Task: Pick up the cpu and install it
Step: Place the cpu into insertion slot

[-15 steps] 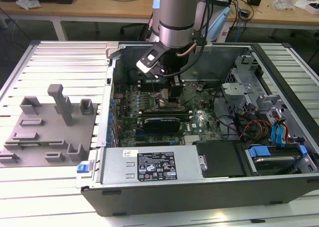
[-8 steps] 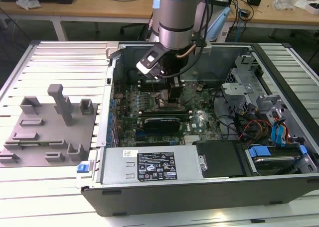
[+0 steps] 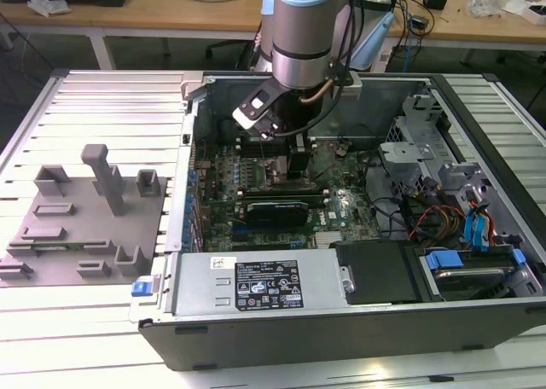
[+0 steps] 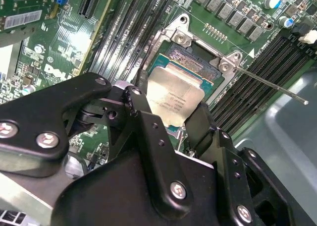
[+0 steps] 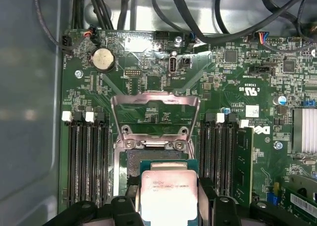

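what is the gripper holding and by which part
The thin square silvery cpu, pinched by two opposite edges in the black gripper, above the open socket.

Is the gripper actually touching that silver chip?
Touching: in the first wrist view, the gripper clamps the chip by two opposite edges, no gap.

Arm (image 3: 307, 31) reaches into open computer case (image 3: 341, 342); grey blocks (image 3: 108, 180) lie beside.

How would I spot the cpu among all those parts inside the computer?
Look inside the open case at the green motherboard. Over its metal-framed socket, the fingers grip the cpu. It is the one flat, silvery square, set between rows of long black slots.
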Available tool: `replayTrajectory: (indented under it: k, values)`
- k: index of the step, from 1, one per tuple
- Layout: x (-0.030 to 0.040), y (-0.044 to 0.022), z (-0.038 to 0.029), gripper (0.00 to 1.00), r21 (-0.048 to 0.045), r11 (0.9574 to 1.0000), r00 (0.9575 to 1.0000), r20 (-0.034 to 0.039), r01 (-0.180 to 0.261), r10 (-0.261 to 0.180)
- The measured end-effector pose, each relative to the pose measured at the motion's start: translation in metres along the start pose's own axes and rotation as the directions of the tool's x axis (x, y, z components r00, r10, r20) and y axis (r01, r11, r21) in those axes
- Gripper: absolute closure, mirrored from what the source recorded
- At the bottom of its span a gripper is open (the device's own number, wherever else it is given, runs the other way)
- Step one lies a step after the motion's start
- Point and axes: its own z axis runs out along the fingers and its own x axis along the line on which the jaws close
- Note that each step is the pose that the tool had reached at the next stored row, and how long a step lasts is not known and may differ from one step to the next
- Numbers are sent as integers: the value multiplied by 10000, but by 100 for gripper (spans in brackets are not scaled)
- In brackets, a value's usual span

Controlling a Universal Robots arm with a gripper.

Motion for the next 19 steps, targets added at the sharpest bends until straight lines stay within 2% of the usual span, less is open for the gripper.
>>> replayTrajectory:
  k: [11,19]
  values:
    - [40,1,43,45,0,10000,9999,-43,-94,94]
    - [68,-1,128,45,2,10000,9999,-59,-95,95]
